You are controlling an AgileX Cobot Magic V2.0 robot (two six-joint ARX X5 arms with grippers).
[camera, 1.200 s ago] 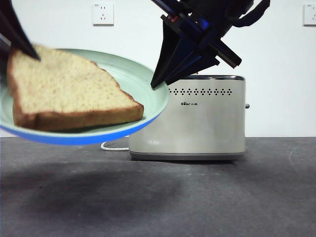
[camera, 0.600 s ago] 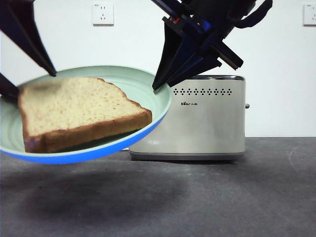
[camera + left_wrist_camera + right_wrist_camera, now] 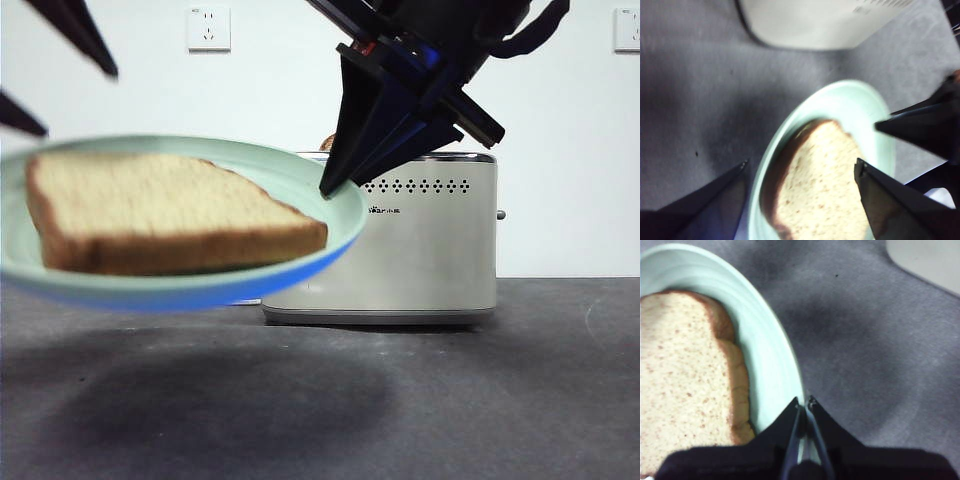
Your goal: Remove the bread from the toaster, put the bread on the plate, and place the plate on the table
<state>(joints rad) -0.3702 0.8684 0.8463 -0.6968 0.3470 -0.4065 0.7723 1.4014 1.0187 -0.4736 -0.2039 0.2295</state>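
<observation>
The bread (image 3: 160,210) lies flat on the pale mint-green plate (image 3: 300,180), which hangs in the air above the table (image 3: 500,400), in front and to the left of the cream toaster (image 3: 430,240). My right gripper (image 3: 328,188) is shut on the plate's right rim; the right wrist view shows its jaws (image 3: 804,402) pinching the rim (image 3: 775,360) beside the bread (image 3: 685,385). My left gripper (image 3: 75,100) is open and empty, a little above the bread's left end. In the left wrist view it (image 3: 801,162) straddles the bread (image 3: 825,195) without touching.
A brown tip of a second slice (image 3: 328,142) peeks from the toaster's top behind the plate. Two wall sockets (image 3: 208,28) are on the white wall behind. The toaster's corner shows in both wrist views (image 3: 815,22) (image 3: 925,260).
My left gripper has let go of the bread and lifted off it. The plate has levelled out, moving slightly right with the right gripper.
</observation>
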